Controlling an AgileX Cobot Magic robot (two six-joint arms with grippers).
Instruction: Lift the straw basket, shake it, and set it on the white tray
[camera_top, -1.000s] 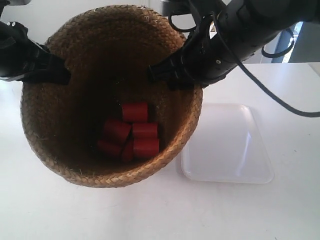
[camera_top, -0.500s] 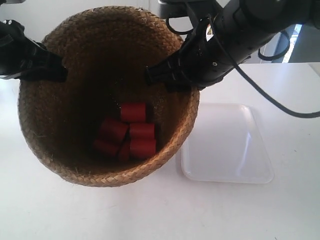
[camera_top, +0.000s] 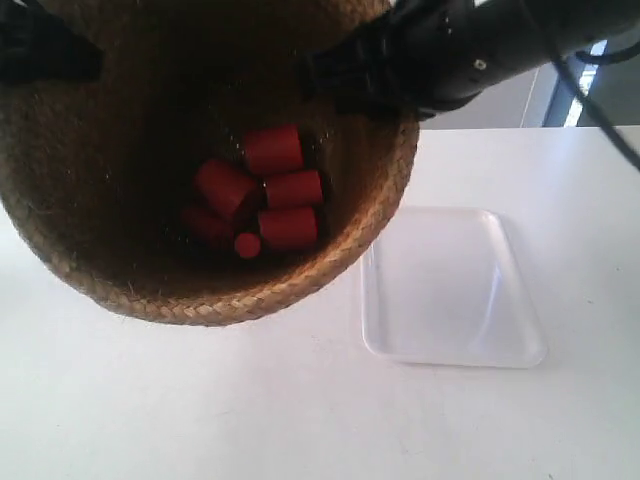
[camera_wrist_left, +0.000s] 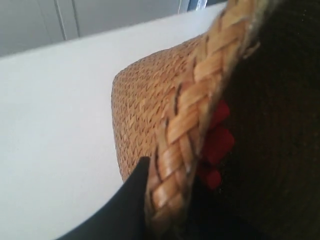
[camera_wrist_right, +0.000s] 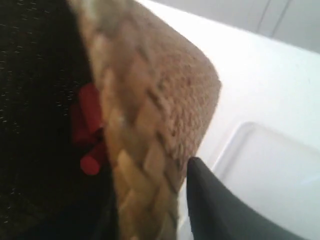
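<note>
Straw basket holds six red cylinders.

Brown woven straw basket, white tray

My matt black fingers pinch a brown woven straw basket, rough and coarsely braided. Inside it, red cylinders look smooth and matt. The flat white plastic tray shines glossy on the smooth white bench.
</note>
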